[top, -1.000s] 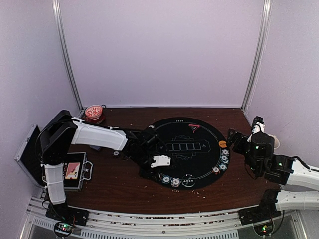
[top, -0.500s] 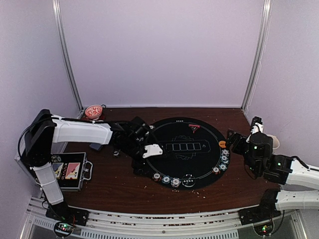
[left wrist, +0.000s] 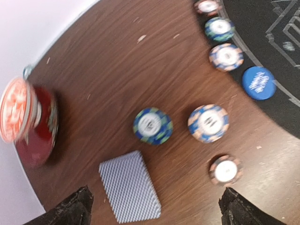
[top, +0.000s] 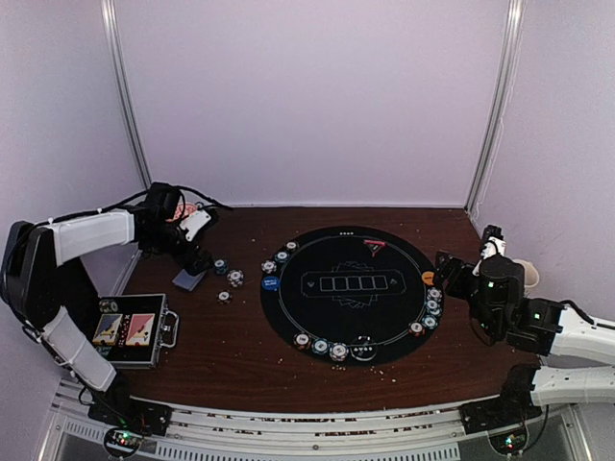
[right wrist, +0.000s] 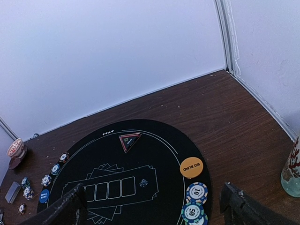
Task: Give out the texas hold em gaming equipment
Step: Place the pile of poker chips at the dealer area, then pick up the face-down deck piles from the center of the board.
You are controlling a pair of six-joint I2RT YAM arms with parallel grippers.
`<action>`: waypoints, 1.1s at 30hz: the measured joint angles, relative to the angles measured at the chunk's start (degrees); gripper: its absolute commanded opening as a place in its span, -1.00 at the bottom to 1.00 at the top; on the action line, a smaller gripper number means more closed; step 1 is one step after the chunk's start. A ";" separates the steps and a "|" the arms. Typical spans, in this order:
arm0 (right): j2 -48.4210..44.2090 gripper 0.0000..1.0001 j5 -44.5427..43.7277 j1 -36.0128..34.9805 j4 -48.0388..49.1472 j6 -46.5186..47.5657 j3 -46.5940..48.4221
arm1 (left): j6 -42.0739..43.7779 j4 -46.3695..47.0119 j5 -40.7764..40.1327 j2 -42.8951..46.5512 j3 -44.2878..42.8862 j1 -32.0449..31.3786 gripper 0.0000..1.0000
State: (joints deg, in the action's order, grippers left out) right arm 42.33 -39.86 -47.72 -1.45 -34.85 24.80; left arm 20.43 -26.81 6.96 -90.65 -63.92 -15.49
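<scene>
Roughly half done, I judge: chips (top: pixel 338 351) ring the near, right and left rim of the mat (top: pixel 317 312), and the orange button (top: pixel 429 278), blue button (top: pixel 271 283) and red-triangle button (top: pixel 373 247) are placed. The card deck (left wrist: pixel 130 192) and three loose chips (left wrist: pixel 153 125) lie on the bench (top: pixel 231 355) left of the mat, no cards dealt. The left pincer (left wrist: pixel 155 199) hangs released and empty near the deck; the right pincer (right wrist: pixel 152 201) is released and empty by the mat's right edge.

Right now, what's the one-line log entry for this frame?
left gripper open, empty, over card deck | right gripper open, empty, facing black mat | loose poker chips beside deck
</scene>
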 measured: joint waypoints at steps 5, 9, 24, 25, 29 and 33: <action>0.00 0.99 0.22 0.00 0.00 0.02 0.00 | -3.19 1.46 -2.34 -1.90 1.97 3.98 0.95; 0.07 0.99 0.37 0.00 0.00 0.02 0.00 | -5.35 2.97 -2.71 -6.49 1.79 6.73 0.96; 0.11 0.99 0.63 0.00 0.00 0.07 0.00 | -8.28 4.79 -0.76 -15.72 -0.37 11.43 0.96; 0.11 0.99 0.63 0.00 0.00 0.07 0.00 | -8.31 4.79 -0.44 -15.87 -0.37 11.43 0.96; 0.11 0.99 0.66 0.00 0.00 0.07 0.00 | -8.31 4.72 0.83 -16.17 -0.37 11.43 0.96; 0.11 0.99 0.68 0.00 0.00 0.09 0.00 | -8.35 4.70 1.18 -16.63 -0.37 11.43 0.96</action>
State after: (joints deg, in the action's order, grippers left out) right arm 42.44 -39.18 -47.72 -1.45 -34.76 24.80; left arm 12.08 -22.11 8.14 -107.28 -64.29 -4.05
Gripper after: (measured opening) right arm 0.996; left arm 0.978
